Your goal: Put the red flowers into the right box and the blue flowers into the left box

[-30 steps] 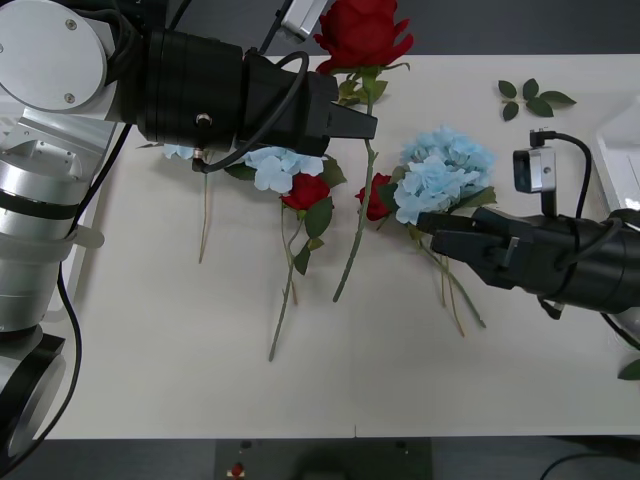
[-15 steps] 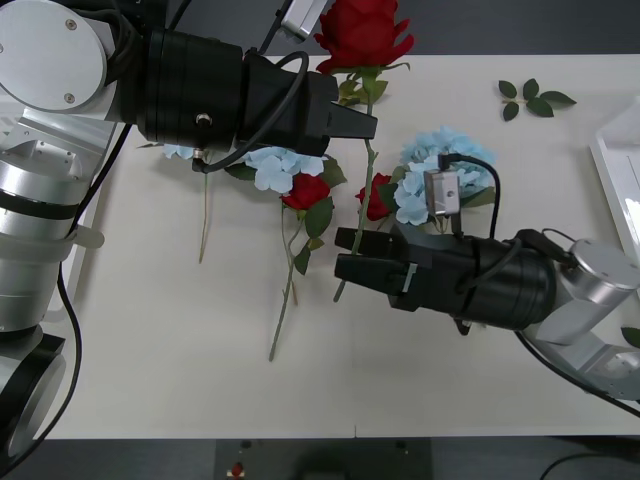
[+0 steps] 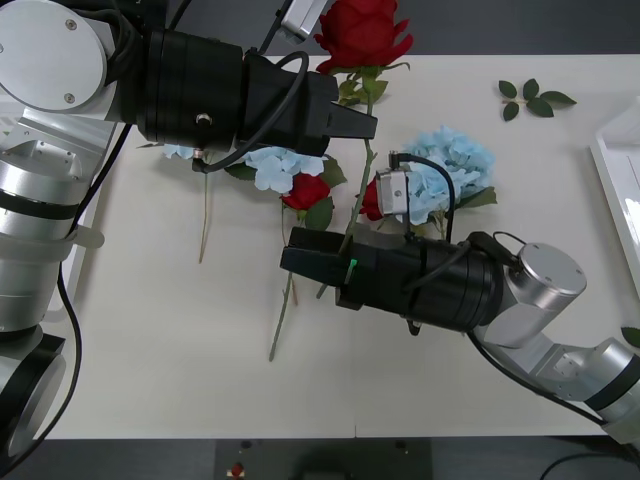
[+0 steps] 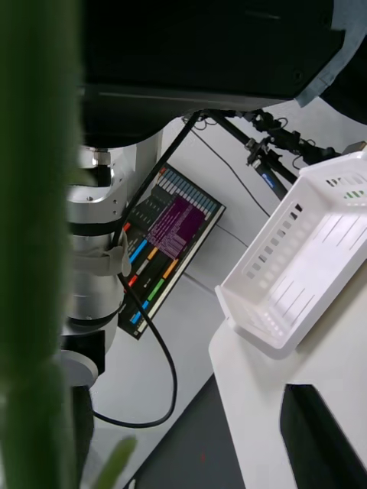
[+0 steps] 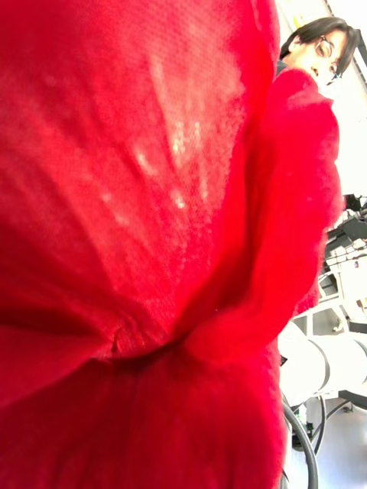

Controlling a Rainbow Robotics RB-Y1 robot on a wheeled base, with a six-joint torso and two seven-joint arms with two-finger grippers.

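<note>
My left gripper (image 3: pixel 366 121) is shut on the stem of a large red flower (image 3: pixel 360 30), held up over the table's far edge; its petals (image 5: pixel 153 229) press against the left wrist camera. That stem (image 3: pixel 366 170) hangs down and crosses my right gripper (image 3: pixel 288 260), which stands open low over the table. The same stem (image 4: pixel 34 229) is a green blur close to the right wrist camera, beside one black finger (image 4: pixel 325 435). Two small red flowers (image 3: pixel 305 190) (image 3: pixel 372 200) and blue flowers (image 3: pixel 445 160) (image 3: pixel 280 165) lie on the table. The left box (image 4: pixel 306 260) sits on the table's corner; the right box (image 3: pixel 615 180) is at the right edge.
Loose green leaf sprigs (image 3: pixel 530 98) lie at the far right of the table, and one leaf (image 3: pixel 632 368) shows at the right edge. A third blue flower (image 3: pixel 180 152) peeks out under my left arm. A monitor (image 4: pixel 164 244) stands beyond the table.
My right arm has swept left across the table, from beside the right blue flower to under the held rose's stem. The left arm and its rose have not moved.
</note>
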